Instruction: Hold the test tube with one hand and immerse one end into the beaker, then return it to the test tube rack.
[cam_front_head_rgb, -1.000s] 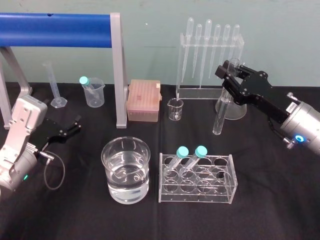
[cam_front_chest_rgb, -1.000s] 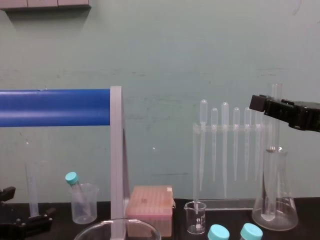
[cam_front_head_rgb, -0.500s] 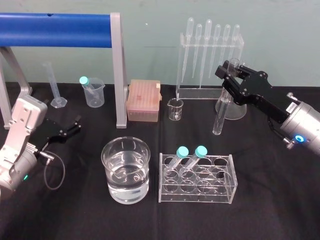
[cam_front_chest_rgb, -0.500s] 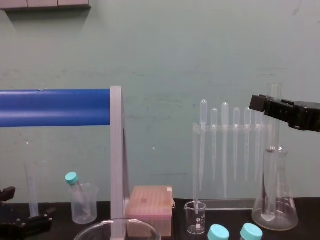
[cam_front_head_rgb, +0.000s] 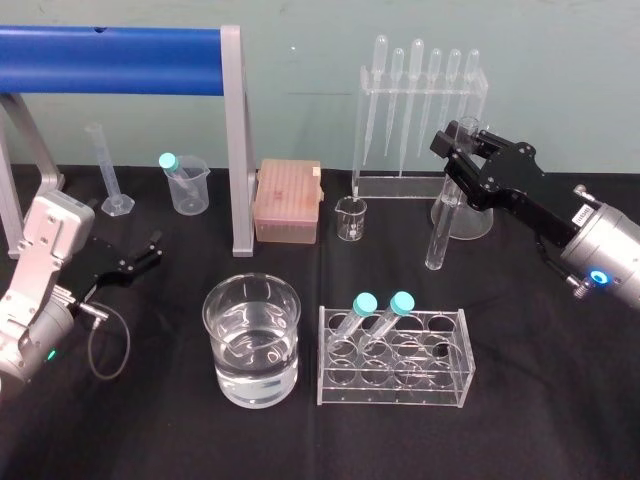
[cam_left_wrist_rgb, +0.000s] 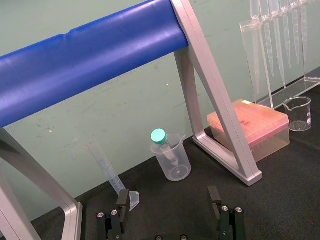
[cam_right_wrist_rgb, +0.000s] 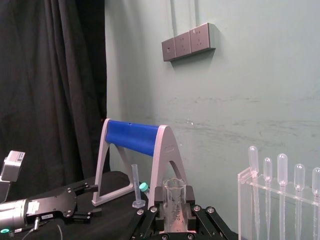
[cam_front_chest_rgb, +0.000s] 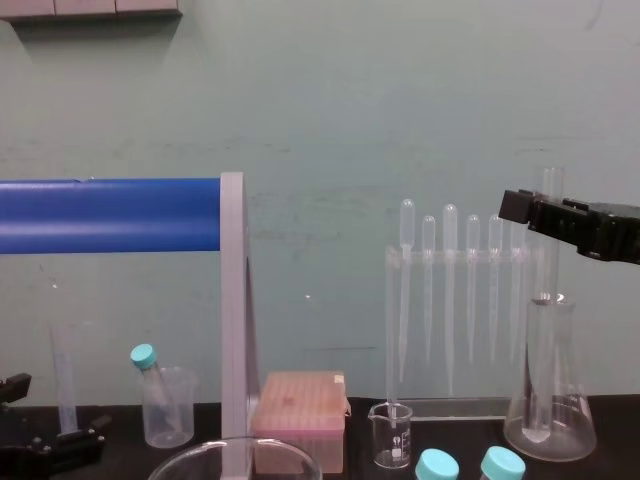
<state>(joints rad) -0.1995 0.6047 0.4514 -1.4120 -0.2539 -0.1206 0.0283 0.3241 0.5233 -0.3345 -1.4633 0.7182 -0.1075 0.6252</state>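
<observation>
Glass test tube (cam_front_head_rgb: 437, 235) is clamped near its rim by the right gripper (cam_front_head_rgb: 457, 168), upper right of the head view. It's near upright with a slight tilt, and its lower end hangs in front of the conical flask (cam_front_head_rgb: 472, 220). The tip looks clear of the cloth, but I can't confirm that. In the right wrist view the open rim sits between the closed jaws.

The beaker (cam_front_head_rgb: 252, 340) is at lower centre-left, part filled with water. The test tube rack (cam_front_head_rgb: 393, 357) is just to its right, with two teal-capped tubes (cam_front_head_rgb: 362, 312) leaning in the back-left cells. The left gripper (cam_front_head_rgb: 135, 262) is parked at the left edge, jaws apart, holding nothing.

Read: grasp done, dip not yet done.

The next move calls for:
- carrying the tube toward the lower left
- staying high enough to clear the capped tubes and the beaker rim
- centring over the beaker
- squaring the tube to vertical, then a slow straight descent until the lower end is under water

Keep it off the wall, since glass on glass with a grip this high means a long lever.
</observation>
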